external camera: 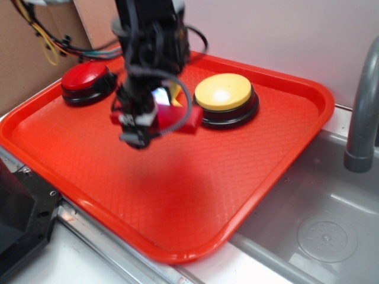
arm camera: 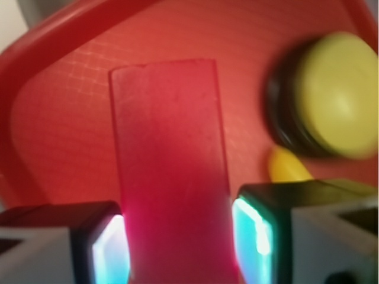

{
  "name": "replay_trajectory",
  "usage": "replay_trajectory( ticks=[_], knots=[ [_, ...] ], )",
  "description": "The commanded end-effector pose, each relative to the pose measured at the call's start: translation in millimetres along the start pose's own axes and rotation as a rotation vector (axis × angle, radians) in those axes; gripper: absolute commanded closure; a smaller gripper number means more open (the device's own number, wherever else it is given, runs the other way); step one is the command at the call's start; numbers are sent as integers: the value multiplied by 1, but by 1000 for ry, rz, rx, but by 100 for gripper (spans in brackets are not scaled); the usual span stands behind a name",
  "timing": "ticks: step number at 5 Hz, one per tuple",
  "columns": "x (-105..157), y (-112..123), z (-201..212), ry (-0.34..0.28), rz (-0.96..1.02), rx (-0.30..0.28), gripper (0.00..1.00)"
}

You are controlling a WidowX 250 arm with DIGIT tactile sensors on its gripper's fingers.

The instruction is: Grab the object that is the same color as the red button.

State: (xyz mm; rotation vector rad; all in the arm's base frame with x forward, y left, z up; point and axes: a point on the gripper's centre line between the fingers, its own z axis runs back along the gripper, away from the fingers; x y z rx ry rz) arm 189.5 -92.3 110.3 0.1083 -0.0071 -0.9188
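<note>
So the hand (external camera: 155,121) has the red block (arm camera: 172,171) pinched between its two pads, one on each long side, which is clear in the wrist view: the block runs straight out from between the fingers (arm camera: 257,228) and looks square to them, not skewed. In the exterior view the block's far end pokes out toward the yellow button (external camera: 224,92), and the whole thing seems to hang above the red tray (external camera: 177,195) rather than rest on it, judging by the shadow on the tray below. Can't be 100% sure, both frames are a bit blurry.

For doing this step well, I'd say the grab is basically made, so what's left is keeping it secure. The pinch sits at the near end of the block with most of its length sticking out, so a fast swing could lever it loose. Keep the squeeze steady, go straight up and slowly, no twisting at the wrist. The block's tip is just beside the yellow button, so clear that before any sideways move.

The red button (external camera: 86,77) sits on the far side of the hand from the yellow button, well apart from the block. There's a yellow thing (arm camera: 287,165) just beside the yellow button, probably the banana; leave it alone.
</note>
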Motion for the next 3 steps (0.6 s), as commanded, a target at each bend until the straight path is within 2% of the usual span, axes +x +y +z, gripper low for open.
replay_trajectory(
  ticks=[1, 2, 3],
  knots=[
    [-40, 19, 83, -52, 496, 53, 100],
    [-64, 24, 103, -82, 755, -75, 100],
    [-78, 27, 107, -98, 930, -101, 100]
  ],
)
